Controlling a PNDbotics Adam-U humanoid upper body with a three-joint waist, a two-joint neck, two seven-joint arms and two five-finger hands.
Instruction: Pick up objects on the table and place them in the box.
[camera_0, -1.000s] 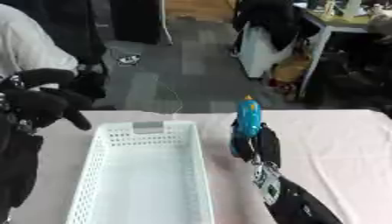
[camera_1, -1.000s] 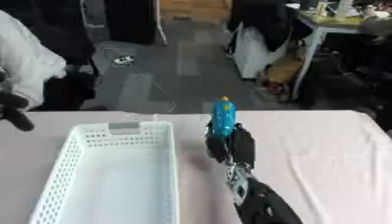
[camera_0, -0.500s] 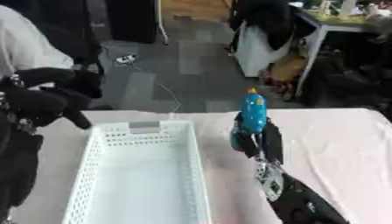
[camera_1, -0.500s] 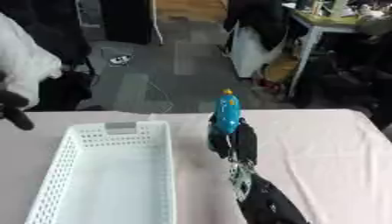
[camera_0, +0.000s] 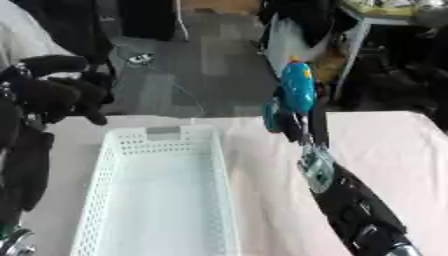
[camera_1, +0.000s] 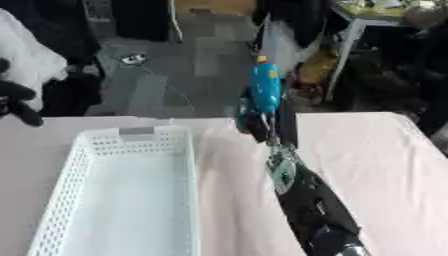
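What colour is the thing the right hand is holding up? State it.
Bright blue object with a small orange-yellow tip, held upright in the right hand; clearest in the left eye view.

Past the table's (camera_0: 411, 150) far edge I see grey floor (camera_0: 188, 60), carpet-like with darker patches. A thin cable (camera_0: 179, 92) trails across it toward the table's far edge. A small light-coloured item (camera_0: 140, 58) lies on the floor off the far left corner. A white desk (camera_0: 385, 22) with cluttered top stands off the far right corner. Dark furniture (camera_0: 149, 17) stands at the back. Pale pink table surface, even light.
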